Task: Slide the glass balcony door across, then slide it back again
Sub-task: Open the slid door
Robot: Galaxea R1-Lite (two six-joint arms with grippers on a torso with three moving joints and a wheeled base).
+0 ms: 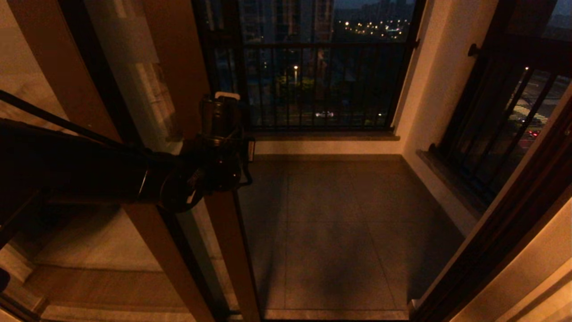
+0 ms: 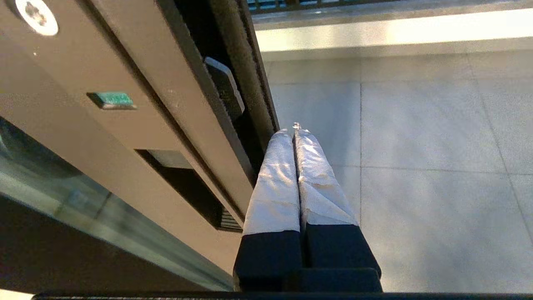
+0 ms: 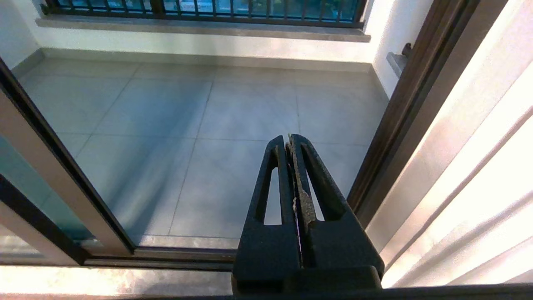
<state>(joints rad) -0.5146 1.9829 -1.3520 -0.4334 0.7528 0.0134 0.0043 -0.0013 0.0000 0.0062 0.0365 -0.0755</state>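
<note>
The glass balcony door (image 1: 176, 67) stands at the left of the doorway, its reddish-brown stile running down to the floor track. Its glass shows a pale frosted band near the top. My left arm reaches in from the left. The left gripper (image 1: 225, 96) is shut and empty, pressed sideways against the door's leading edge. In the left wrist view the white-wrapped fingertips (image 2: 287, 141) lie along that edge of the door (image 2: 125, 137), just past the recessed handle slot (image 2: 183, 183). My right gripper (image 3: 287, 143) is shut and empty, held well above the floor near the right jamb.
The doorway opens onto a grey tiled balcony floor (image 1: 339, 232). A black-barred railing window (image 1: 317, 85) closes the far side and another barred window (image 1: 500, 125) is on the right. The dark right door jamb (image 1: 505, 223) borders the opening. The floor track (image 3: 166, 254) runs along the threshold.
</note>
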